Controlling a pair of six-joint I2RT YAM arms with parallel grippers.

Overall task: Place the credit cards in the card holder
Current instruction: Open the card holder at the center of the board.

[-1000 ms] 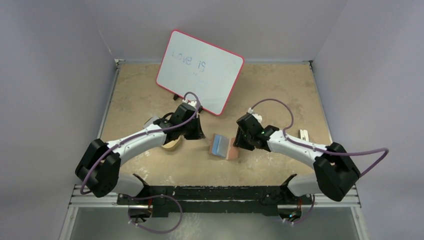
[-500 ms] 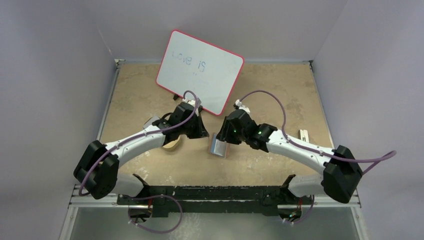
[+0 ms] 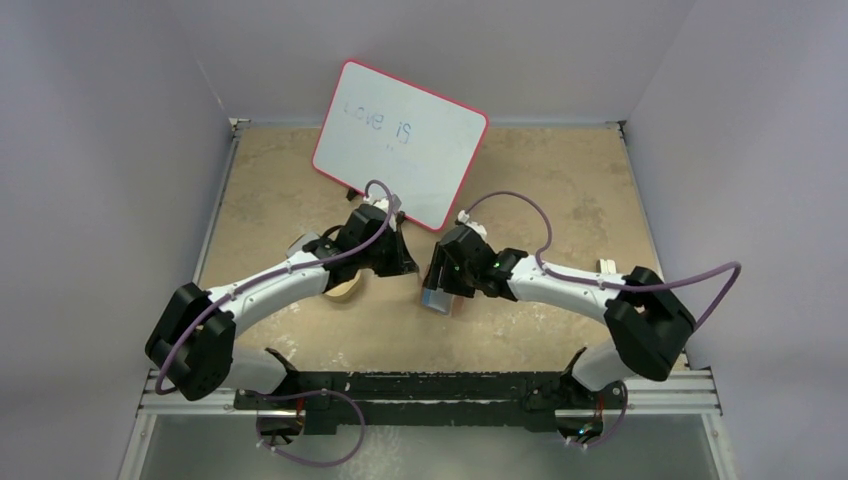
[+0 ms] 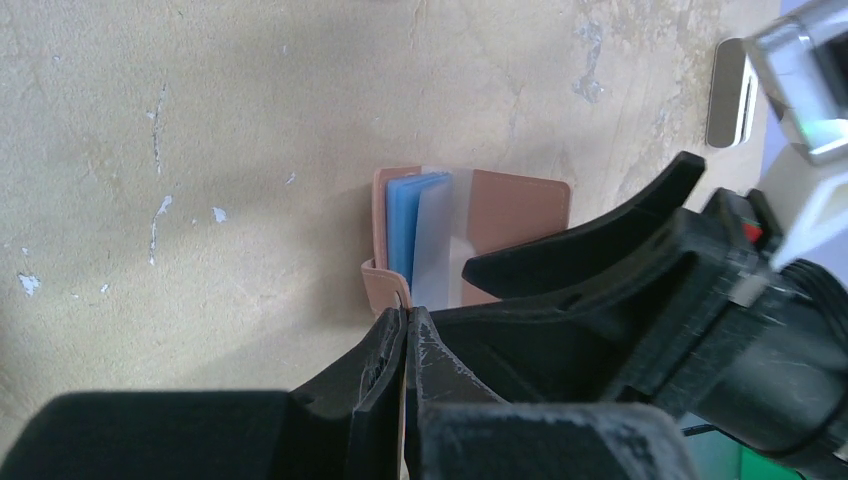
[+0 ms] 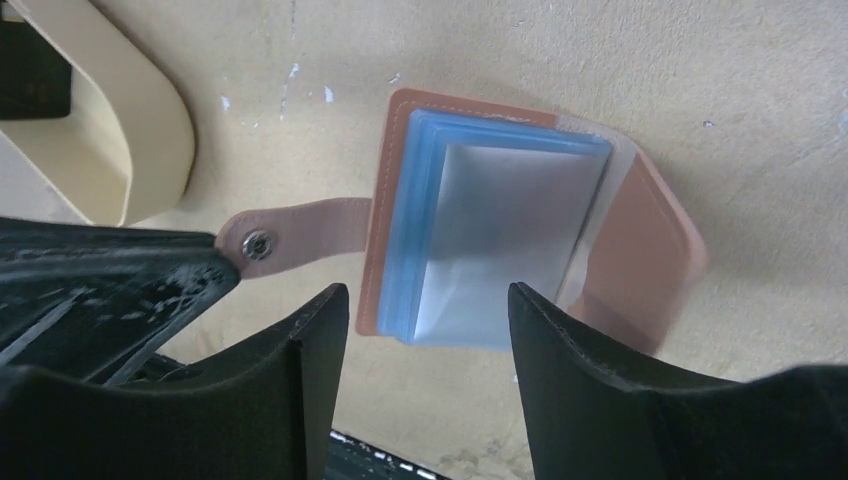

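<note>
The table [image 3: 560,180] ran open toward its right edge. Near the tan tray [image 5: 150,130], the card holder [image 5: 640,250] lay unfolded mid-table, a frosted clear sleeve [image 5: 500,230] against its blue ones. My right gripper [image 5: 428,300] stood spread above it. My left gripper [image 4: 408,330] was pinched closed on its strap [image 5: 300,225].

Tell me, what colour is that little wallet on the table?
The wallet is brown outside, pale blue inside; the right wrist view shows it best.
</note>
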